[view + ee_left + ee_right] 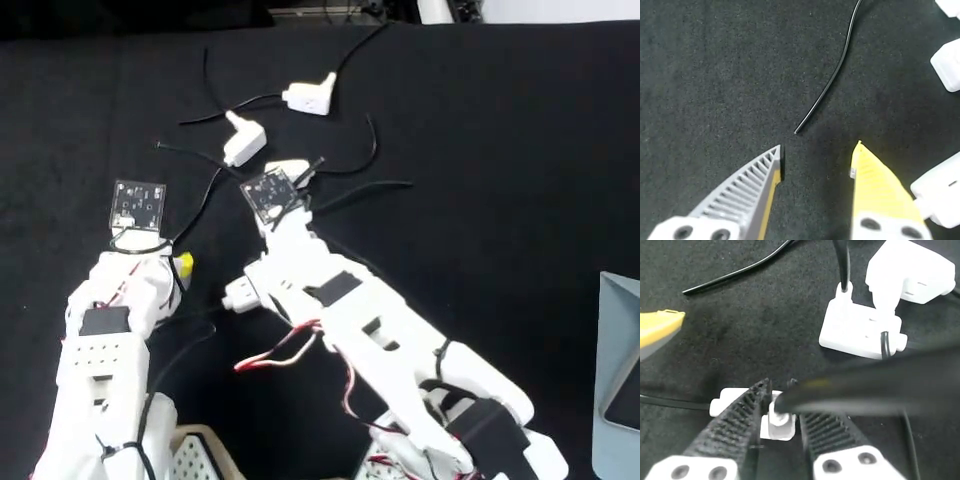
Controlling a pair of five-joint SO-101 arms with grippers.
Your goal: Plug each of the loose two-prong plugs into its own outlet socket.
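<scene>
My right gripper (779, 384) has its black fingers shut on a small white plug (777, 422) at a white outlet socket that lies on the black cloth. In the high view the socket (238, 295) pokes out beside that arm. Beyond it lie three white connector blocks with black cables. My left gripper (818, 146) stands open over bare cloth, with one grey and one yellow finger (185, 263). A loose black cable end (796, 131) lies just ahead of its tips. The yellow fingertip (660, 325) shows beside the right gripper.
Loose black cables (345, 190) curl over the cloth around the blocks. A grey-blue container (620, 380) sits at the right edge. A white perforated part (195, 455) lies at the front between the arm bases. A thick blurred cable (880, 385) crosses close to the right wrist camera.
</scene>
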